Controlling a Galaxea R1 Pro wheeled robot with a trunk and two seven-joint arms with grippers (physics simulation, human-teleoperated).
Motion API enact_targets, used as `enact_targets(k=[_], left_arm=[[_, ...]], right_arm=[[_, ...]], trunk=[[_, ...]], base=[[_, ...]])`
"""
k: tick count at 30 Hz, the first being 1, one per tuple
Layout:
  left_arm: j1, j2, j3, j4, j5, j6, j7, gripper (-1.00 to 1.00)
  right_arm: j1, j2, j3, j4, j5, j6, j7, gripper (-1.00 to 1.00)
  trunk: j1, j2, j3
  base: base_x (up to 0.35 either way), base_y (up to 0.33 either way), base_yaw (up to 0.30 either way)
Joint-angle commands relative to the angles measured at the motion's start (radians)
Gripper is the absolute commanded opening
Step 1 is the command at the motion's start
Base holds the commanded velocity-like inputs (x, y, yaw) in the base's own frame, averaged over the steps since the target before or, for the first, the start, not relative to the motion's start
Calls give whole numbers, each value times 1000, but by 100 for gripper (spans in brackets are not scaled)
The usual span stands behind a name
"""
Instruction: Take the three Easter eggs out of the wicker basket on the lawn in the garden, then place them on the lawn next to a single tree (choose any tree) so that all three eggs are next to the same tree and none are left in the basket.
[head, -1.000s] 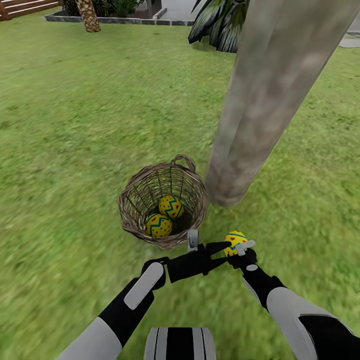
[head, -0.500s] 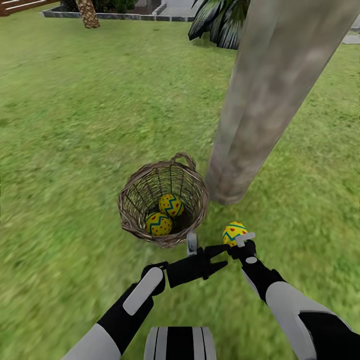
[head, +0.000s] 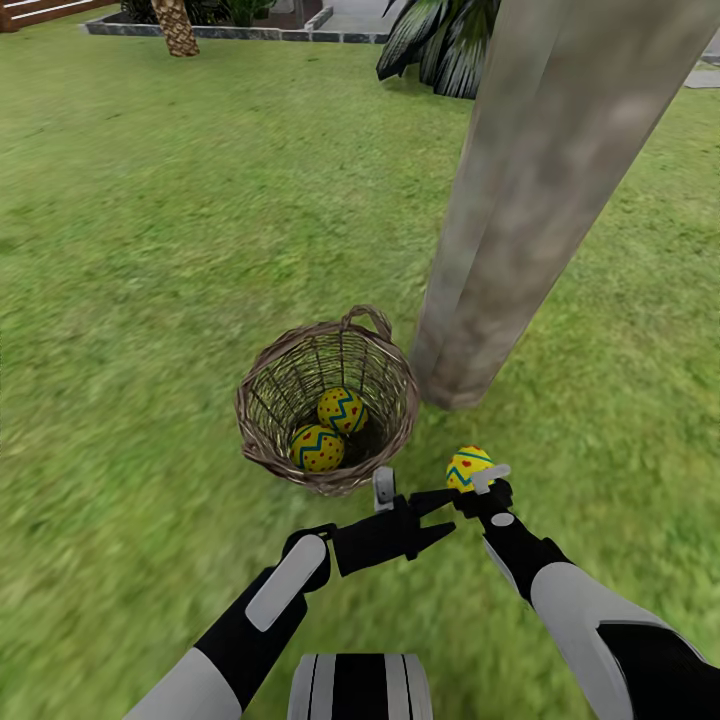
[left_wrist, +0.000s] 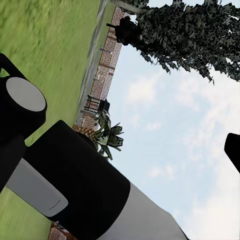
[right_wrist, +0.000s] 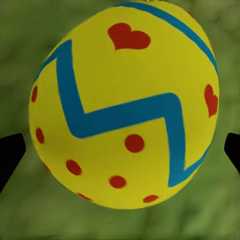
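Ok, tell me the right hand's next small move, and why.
Probably draw the open right hand back from the egg on the lawn: it is already outside the wicker basket, near the tree, with two eggs left inside.

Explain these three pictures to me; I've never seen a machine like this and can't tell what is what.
It is a simulated two-armed robot. The wide picture comes from its head camera, looking down over both arms; the other two come from cameras by each gripper. On the lawn stands a wicker basket with two Easter eggs inside, beside a thick tree. The right gripper is open around a third egg, seen close in its wrist picture. The left gripper holds nothing and looks open.
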Motion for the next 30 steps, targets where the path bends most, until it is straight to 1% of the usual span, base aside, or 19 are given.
enact_targets(k=[1, 8, 11, 15, 26, 28, 30], left_arm=[[-1, 0, 0, 1, 4, 4, -1, 100], [6, 0, 0, 1, 5, 4, -1, 100], [7, 1, 0, 2, 15, 4, -1, 100], [7, 0, 0, 2, 17, 3, -1, 100], [7, 1, 2, 1, 19, 5, 0, 100], [7, 1, 3, 1, 25, 7, 3, 100], [7, 1, 4, 1, 43, 12, 5, 100]], right_arm=[[-1, 0, -2, 1, 6, -3, -3, 100], [-1, 0, -2, 1, 6, -3, -4, 100], [-1, 0, -2, 1, 6, -3, -4, 100], [-1, 0, -2, 1, 6, -3, -3, 100], [-1, 0, -3, 1, 6, -3, -2, 100], [-1, -1, -4, 1, 6, -3, -1, 100], [-1, -6, -3, 0, 7, -3, -2, 100]], trunk=[[0, 0, -1], [0, 0, -1], [0, 0, -1], [0, 0, -1], [-5, 2, 42], [-6, 3, 50], [-7, 3, 57]], base=[[0, 0, 0], [0, 0, 0], [0, 0, 0], [0, 0, 0], [0, 0, 0], [0, 0, 0], [0, 0, 0]])
